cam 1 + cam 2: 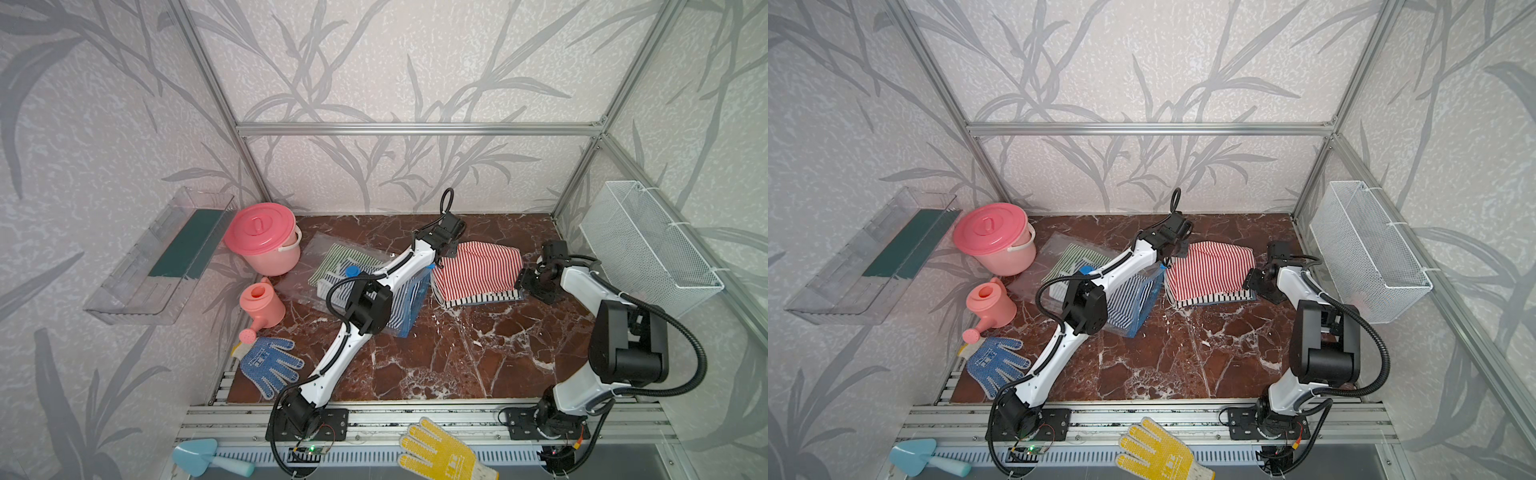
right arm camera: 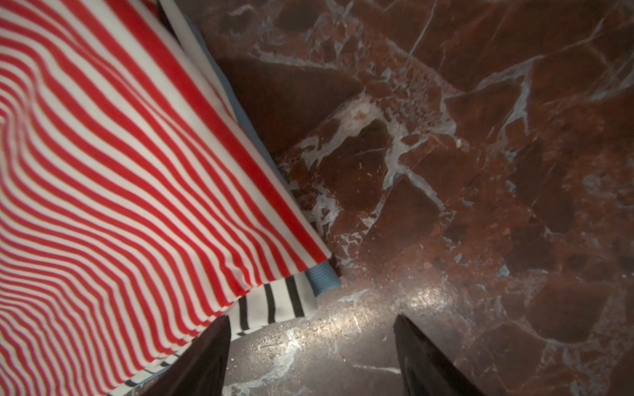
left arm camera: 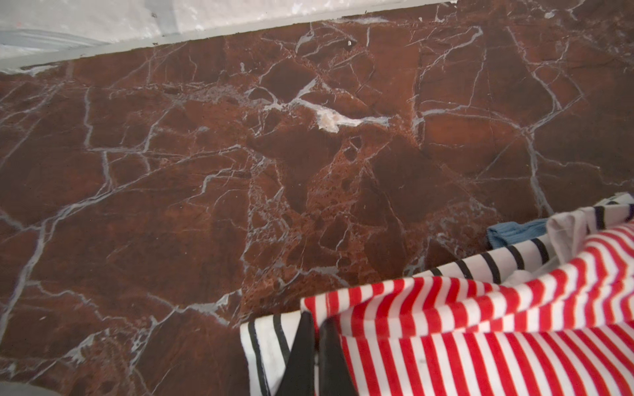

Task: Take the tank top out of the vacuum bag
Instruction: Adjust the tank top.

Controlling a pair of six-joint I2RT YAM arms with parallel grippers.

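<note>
The left gripper (image 3: 317, 317) is clenched on the hem of the red-striped top (image 3: 480, 343). Its two dark fingers (image 3: 302, 349) are pressed together with the fabric curling over their tips. Under that hem lies a black-striped garment (image 3: 267, 346), and past it a blue garment (image 3: 514, 233) pokes out at the far edge of the pile.

In both top views the vacuum bag (image 1: 299, 266) (image 1: 1034, 270) lies flat on the table (image 1: 457, 365) behind this gripper (image 1: 439, 262), under the left forearm. Its blue zip strip (image 1: 415, 316) is the edge nearest the gripper, and its round blue cap (image 1: 352, 271) sits further back along the arm. Striped clothes are inside the bag. The red-striped top (image 1: 478, 270) is outside it, on the pile ahead of the gripper.

The right gripper (image 2: 312, 319) is released, jaws wide apart over bare table. The pile's corner is just beside one finger (image 2: 212, 356), where the black-striped (image 2: 274, 305) and blue (image 2: 322, 277) layers show under the red-striped top (image 2: 120, 171).
</note>
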